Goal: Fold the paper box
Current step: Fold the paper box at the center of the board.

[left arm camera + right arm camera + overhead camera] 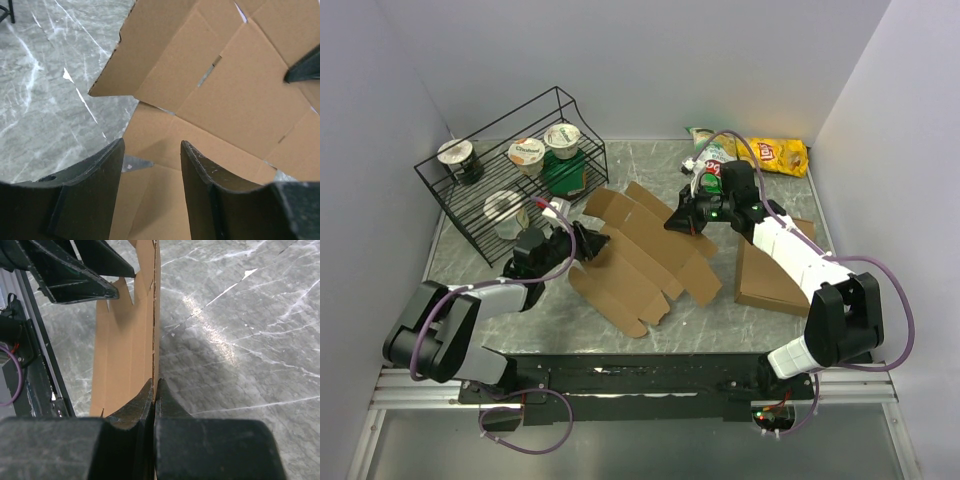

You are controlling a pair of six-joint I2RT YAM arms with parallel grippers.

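Top external view: shows the paper box (pixel 645 255) spread mid-worktop (pixel 710 320), mostly unfolded, with its far-right flap lifted and pinched in the right tool (pixel 678 222) and its left edge just under the left tool (pixel 588 243). From the right wrist view, confirms that pinch: jaws closed tight on the thin cardboard edge, with the panel standing upright off the marble. From the left wrist view, finds the left tool with fingers apart and nothing between them, hovering above a raised flap and the creased panels beyond. Judges the fold barely begun, with most flaps lying flat. Risks a tear at one of the notches with any hard pull from the pinch, given such thin card. Risks a bend off the crease line too, with only one point held and nothing pressing the base panel down. Could also send the whole blank sliding over the smooth marble, since nothing pins it. Could close the left tool on the wrong flap, or on two layers at once, with flaps overlapping right under it. Leaves little room between the two tools near the middle, so may end in a knock on a careless sweep. Notes a plain cardboard slab (pixel 770 275) just beside the right arm and a wire rack (pixel 510 185) near the left arm, both apt to snag a swinging flap.
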